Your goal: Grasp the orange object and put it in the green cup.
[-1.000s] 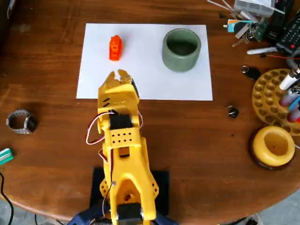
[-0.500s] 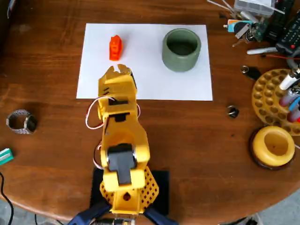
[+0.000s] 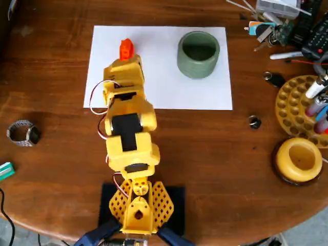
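the orange object (image 3: 125, 49) lies on the white paper sheet (image 3: 159, 87) in the overhead view, in the sheet's upper left part, well apart from the green cup (image 3: 198, 54), which stands upright on the same sheet toward its upper right corner. the yellow arm (image 3: 125, 118) reaches up from the lower edge of the counter (image 3: 51, 169) and its front end covers the lower part of the orange object. the fingers are hidden under the arm's body, so whether they are wide or narrow cannot be told.
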Available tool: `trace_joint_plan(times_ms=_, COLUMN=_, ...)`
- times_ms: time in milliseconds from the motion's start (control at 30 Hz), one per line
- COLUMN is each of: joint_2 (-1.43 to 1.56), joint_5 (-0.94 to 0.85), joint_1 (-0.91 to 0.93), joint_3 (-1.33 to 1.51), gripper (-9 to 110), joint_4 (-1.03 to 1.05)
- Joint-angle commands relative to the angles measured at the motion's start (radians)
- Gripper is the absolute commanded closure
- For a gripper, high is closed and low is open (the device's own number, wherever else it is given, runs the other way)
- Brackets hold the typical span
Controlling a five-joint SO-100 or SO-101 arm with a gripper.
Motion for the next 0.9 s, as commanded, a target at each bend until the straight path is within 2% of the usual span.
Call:
trace_joint_plan(times_ms=0, joint_2=-0.058, joint_5=0.006, joint_1=-0.012, joint_3=-0.083, gripper=86, joint_4=-0.015)
trace_joint_plan(times_ms=867, joint_2=-0.380, joint_5=0.043, joint_1=-0.015, joint_3=-0.396, gripper=83, joint_4=-0.017)
